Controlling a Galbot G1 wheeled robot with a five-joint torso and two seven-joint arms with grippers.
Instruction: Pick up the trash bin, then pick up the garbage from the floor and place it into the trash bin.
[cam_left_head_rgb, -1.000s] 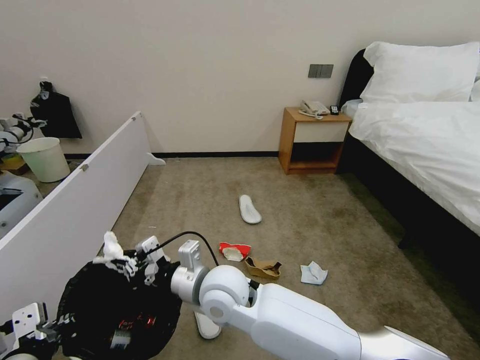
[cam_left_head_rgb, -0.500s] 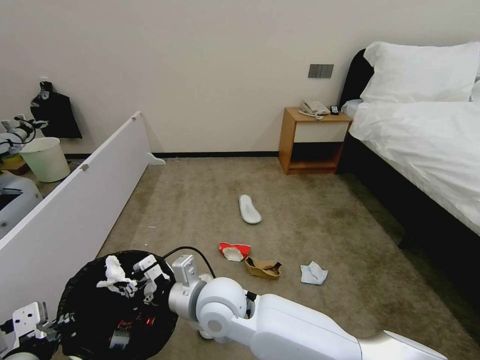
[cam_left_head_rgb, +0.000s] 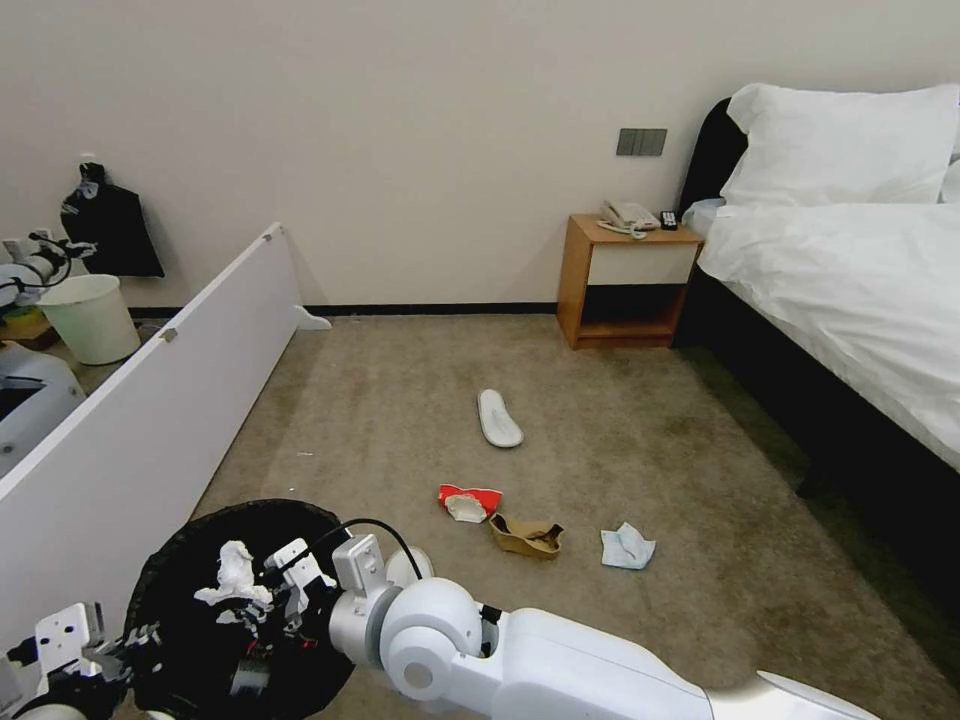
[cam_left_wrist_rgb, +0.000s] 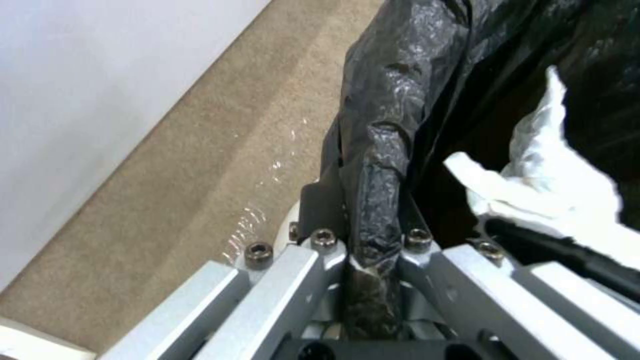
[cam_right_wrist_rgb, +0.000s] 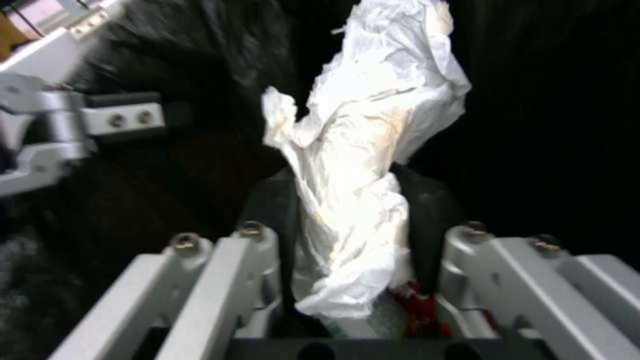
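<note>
The right gripper (cam_left_head_rgb: 262, 590) is right over the mouth of the trash bin (cam_left_head_rgb: 170, 560), down at the near left of the carpet beside the long white panel (cam_left_head_rgb: 130, 430), and it has opened and is letting go of a crumpled white tissue (cam_left_head_rgb: 233, 575). From the right wrist camera the tissue (cam_right_wrist_rgb: 363, 165) stands up between the two dark opened fingers (cam_right_wrist_rgb: 427, 220), loose, with the black bag dark all around it and something red just below. The left gripper (cam_left_wrist_rgb: 373, 240) is closed on the bin's rim: the folded black bag (cam_left_wrist_rgb: 393, 100) runs straight down between its fingers, and the tissue (cam_left_wrist_rgb: 553, 180) shows just past them inside the bin. In the head view the left gripper (cam_left_head_rgb: 130, 640) sits at the bin's near left edge, holding it. Out on the carpet there is more litter: a red-and-white crushed carton (cam_left_head_rgb: 468, 500) near the middle of the floor, a brown paper scrap (cam_left_head_rgb: 527, 537) just beside it toward the bed, and another white tissue (cam_left_head_rgb: 627, 547) a little farther right. One white slipper (cam_left_head_rgb: 498, 418) lies farther out toward the wooden nightstand (cam_left_head_rgb: 625, 285). A plain off-white bin (cam_left_head_rgb: 92, 318) stands behind the panel at far left, well apart from the work.
</note>
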